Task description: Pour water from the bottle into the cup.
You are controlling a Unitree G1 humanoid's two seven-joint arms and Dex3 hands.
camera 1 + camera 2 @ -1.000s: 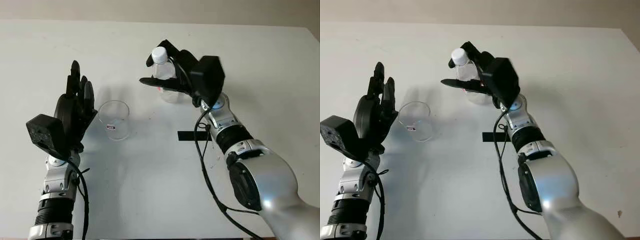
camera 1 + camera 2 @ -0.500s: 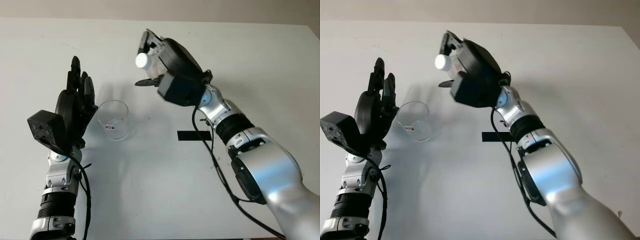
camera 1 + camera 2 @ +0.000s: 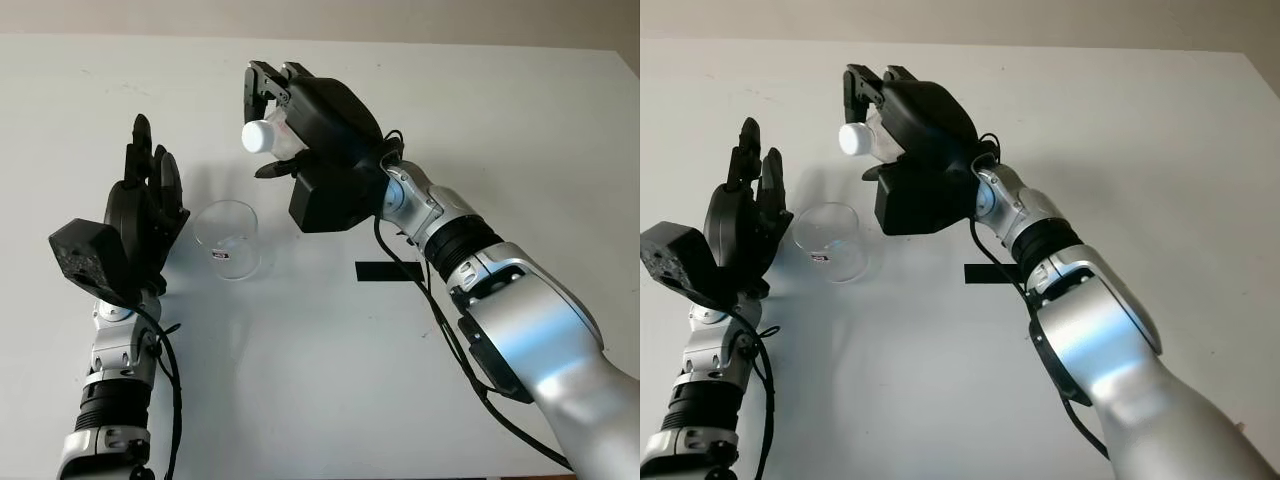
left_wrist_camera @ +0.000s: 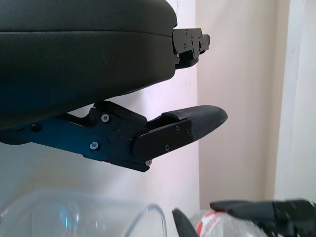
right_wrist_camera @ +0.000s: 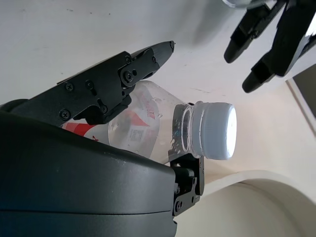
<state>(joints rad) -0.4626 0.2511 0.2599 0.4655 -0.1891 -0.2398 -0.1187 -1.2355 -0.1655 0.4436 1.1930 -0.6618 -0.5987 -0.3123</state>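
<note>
My right hand is shut on a clear plastic bottle with a white cap and a red label. It holds the bottle tilted in the air, cap pointing left, above and to the right of the cup. The clear plastic cup stands upright on the white table; its rim also appears in the left wrist view. My left hand is open and upright just left of the cup, not touching it.
A strip of black tape lies on the table right of the cup, under my right forearm. The table's far edge meets a beige wall.
My right hand has lifted the bottle off the table, tipped it sideways and carried it left toward the cup. The left hand and cup have stayed in place.
</note>
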